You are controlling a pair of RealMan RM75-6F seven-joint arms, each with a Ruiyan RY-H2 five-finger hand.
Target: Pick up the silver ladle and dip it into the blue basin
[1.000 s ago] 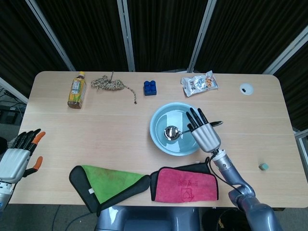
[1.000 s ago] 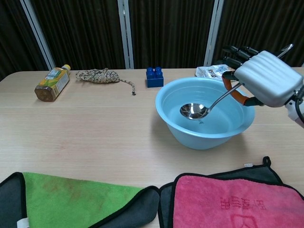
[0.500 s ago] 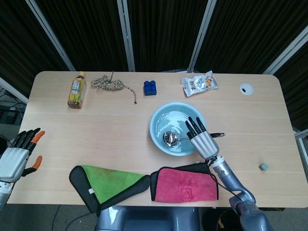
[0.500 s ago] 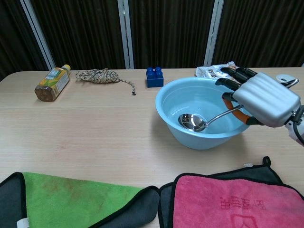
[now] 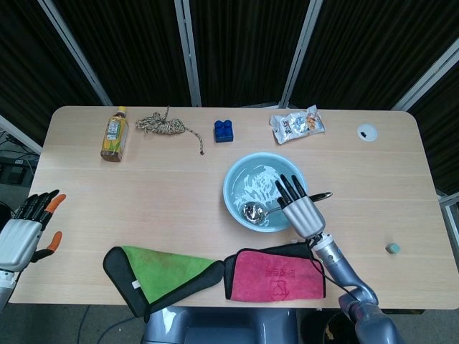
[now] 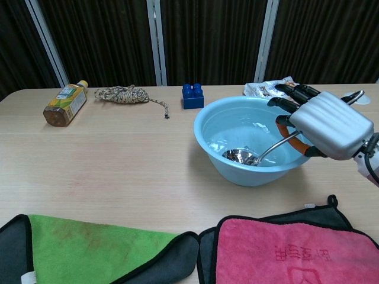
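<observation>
The right robot hand [image 6: 331,124] grips the handle of the silver ladle [image 6: 241,156], and over the past second it has lowered the bowl of the ladle from above the water into the blue basin [image 6: 237,171], where ripples now show, so the dip looks essentially done. The chest view shows the ladle bowl sunk in the water. Only the head view shows the left robot hand [image 5: 20,233], empty with fingers apart, over the tabletop's [image 5: 165,186] left edge.

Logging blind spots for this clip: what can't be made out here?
- Right hand grip on the silver ladle: its own back hides the contact, head view.
- Left hand: cut by head view's edge, absent from chest view.
- Small item at table edge: too small.
</observation>
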